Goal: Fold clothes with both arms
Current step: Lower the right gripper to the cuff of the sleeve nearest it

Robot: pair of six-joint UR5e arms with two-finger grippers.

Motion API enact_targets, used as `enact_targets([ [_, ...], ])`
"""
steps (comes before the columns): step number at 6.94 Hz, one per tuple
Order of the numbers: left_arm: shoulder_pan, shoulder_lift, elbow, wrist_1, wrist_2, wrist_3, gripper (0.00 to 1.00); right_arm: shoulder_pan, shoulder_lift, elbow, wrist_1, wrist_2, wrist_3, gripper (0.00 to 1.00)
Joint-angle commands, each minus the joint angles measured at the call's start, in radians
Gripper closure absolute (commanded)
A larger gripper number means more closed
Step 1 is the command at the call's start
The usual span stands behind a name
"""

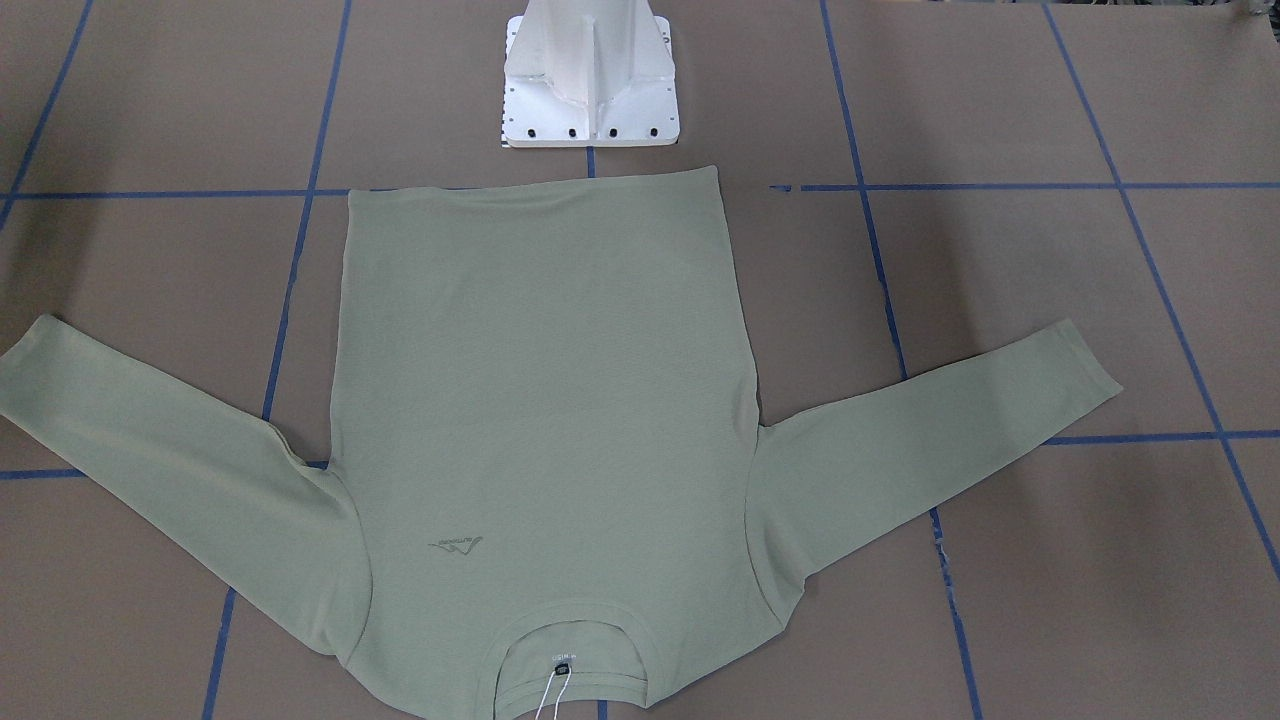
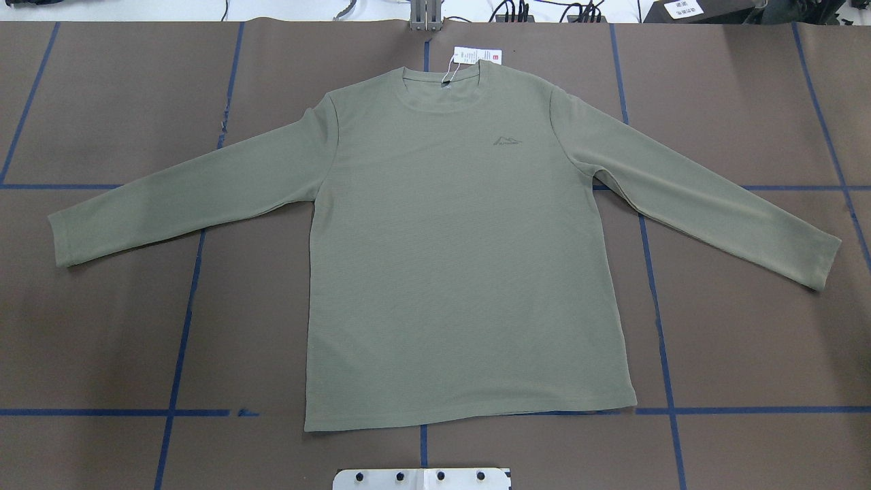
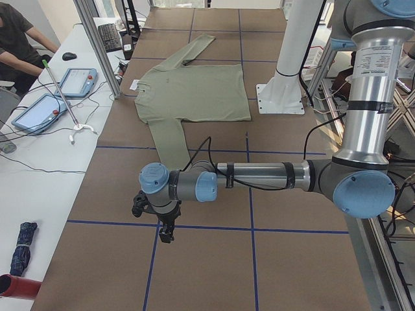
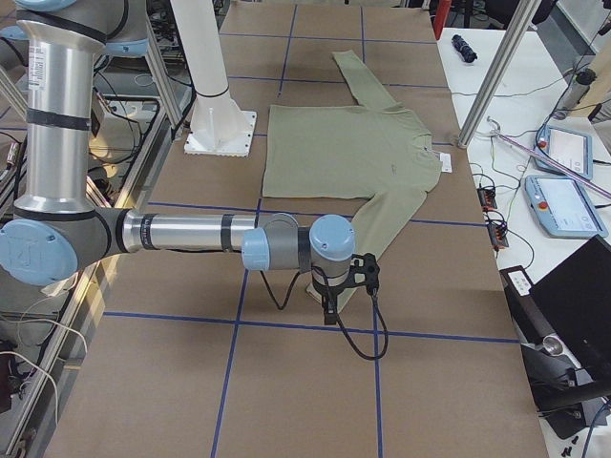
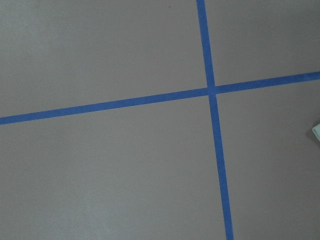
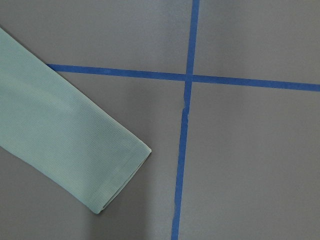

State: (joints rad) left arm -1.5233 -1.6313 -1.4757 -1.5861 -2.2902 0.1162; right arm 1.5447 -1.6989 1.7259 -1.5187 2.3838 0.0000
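The clothes are one pale sage-green long-sleeved shirt (image 2: pixel 463 258), lying flat and face up on the brown table with both sleeves spread out. Its collar and white hang tag (image 2: pixel 476 56) point away from the robot base. My left gripper (image 3: pixel 166 233) hangs over bare table past the end of the sleeve on its side. My right gripper (image 4: pixel 329 310) hovers well above the table, near the cuff of the other sleeve (image 6: pixel 75 150). Both grippers show only in the side views, so I cannot tell whether they are open or shut. Neither arm appears in the overhead or front views.
Blue tape lines (image 2: pixel 656 286) divide the table into a grid. The white pedestal base (image 1: pixel 590 80) stands at the shirt's hem. A side bench holds tablets (image 3: pixel 78 81) and cables, with a person (image 3: pixel 16 39) seated there. Aluminium posts (image 3: pixel 97 45) stand along the table edge.
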Motion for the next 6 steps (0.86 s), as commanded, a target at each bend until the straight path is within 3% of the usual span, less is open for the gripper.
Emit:
enact_targets([
  [1,0.0,-0.001,0.0,-0.003,0.0,0.0,0.0,0.0,0.002,0.004,0.0,0.0,0.002,0.0],
  [3,0.0,-0.018,-0.02,-0.011,-0.003,0.008,0.0,-0.002,0.011,0.004,0.006,-0.005,0.008,0.0],
  [6,0.015,-0.064,-0.041,-0.142,-0.003,-0.001,0.0,-0.038,0.018,0.002,0.023,0.017,0.006,0.0],
])
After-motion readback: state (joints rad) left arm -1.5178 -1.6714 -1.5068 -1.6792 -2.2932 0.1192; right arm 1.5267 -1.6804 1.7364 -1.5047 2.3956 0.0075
